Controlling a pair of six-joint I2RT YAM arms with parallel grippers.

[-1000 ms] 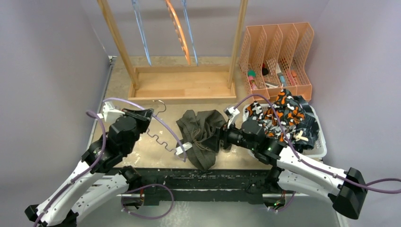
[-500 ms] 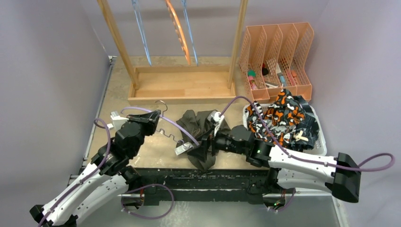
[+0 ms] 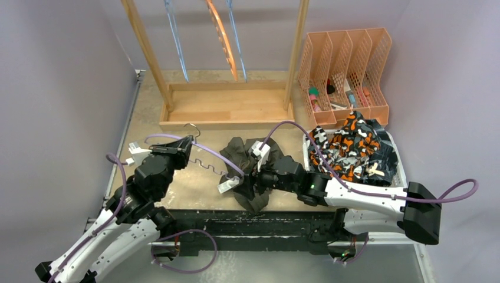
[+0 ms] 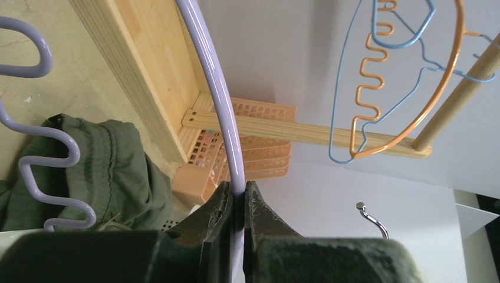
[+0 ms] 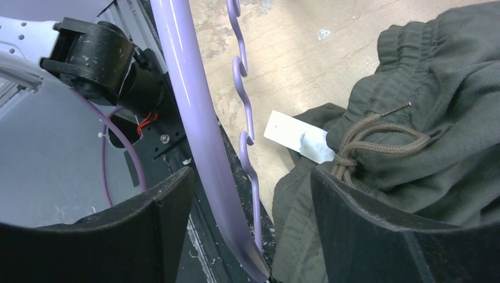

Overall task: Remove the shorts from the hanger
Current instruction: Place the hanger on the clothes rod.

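A purple wire hanger (image 3: pixel 206 160) is held well above the table, its hook (image 3: pixel 190 127) pointing to the back. My left gripper (image 3: pixel 181 146) is shut on its upper arm, and the wire is pinched between the jaws (image 4: pixel 237 197). The olive green shorts (image 3: pixel 252 168) with a brown drawstring (image 5: pixel 365 132) lie bunched on the table below the hanger's right end. My right gripper (image 3: pixel 245 177) is open there; the hanger's arm (image 5: pixel 197 135) passes between its fingers and the shorts lie well below the right finger. Orange-black-white shorts (image 3: pixel 348 144) and dark shorts (image 3: pixel 386 152) lie in the basket.
A white basket (image 3: pixel 402 177) stands at the right. Behind it is a peach file organiser (image 3: pixel 348 65) holding small items. A wooden rack (image 3: pixel 227 106) at the back carries blue and orange hangers (image 3: pixel 223 35). A white tag (image 3: pixel 227 186) hangs off the olive shorts.
My right gripper has moved left above the olive shorts to the hanger's right end. The left gripper has turned the hanger a little.
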